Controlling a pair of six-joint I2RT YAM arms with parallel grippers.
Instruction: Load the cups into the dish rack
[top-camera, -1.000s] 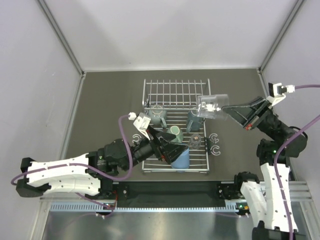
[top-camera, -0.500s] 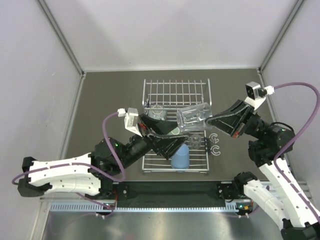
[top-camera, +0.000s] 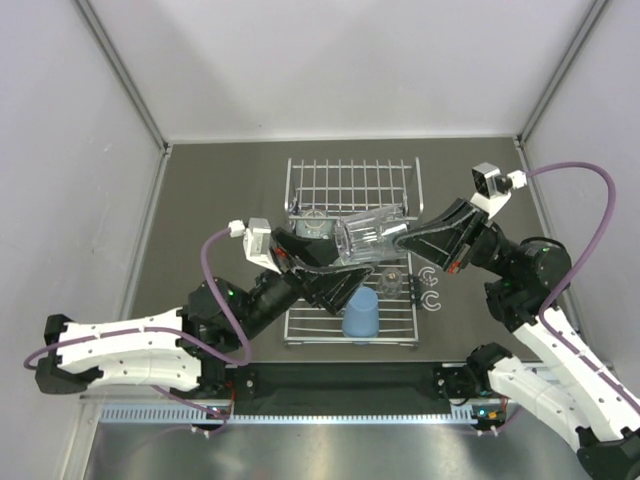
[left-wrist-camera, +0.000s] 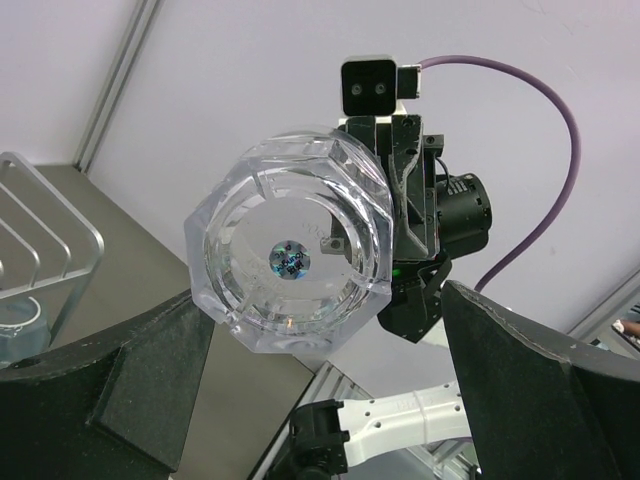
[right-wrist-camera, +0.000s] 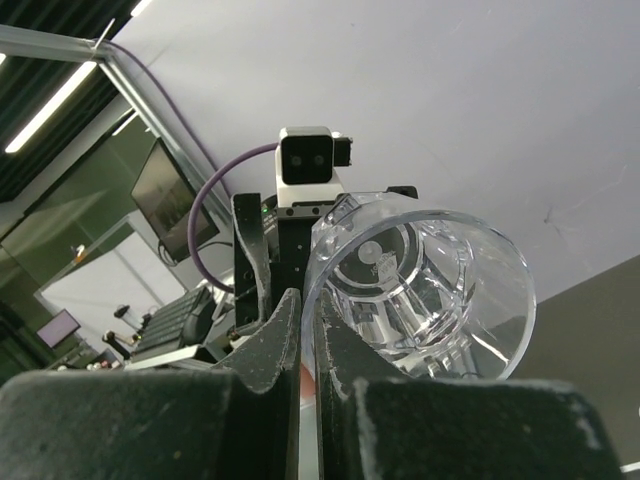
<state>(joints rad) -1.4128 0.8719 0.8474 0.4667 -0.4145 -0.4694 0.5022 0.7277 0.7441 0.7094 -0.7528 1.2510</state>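
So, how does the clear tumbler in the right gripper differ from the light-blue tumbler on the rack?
The clear tumbler is see-through; the light-blue tumbler is opaque. The clear tumbler lies sideways in the air, its rim pinched by the right gripper; the light-blue tumbler stands on the dish rack, with no gripper on it. Both are handleless.

Clear tumbler (top-camera: 365, 238), light-blue tumbler (top-camera: 360, 316), and silver-white rack (top-camera: 350, 186).
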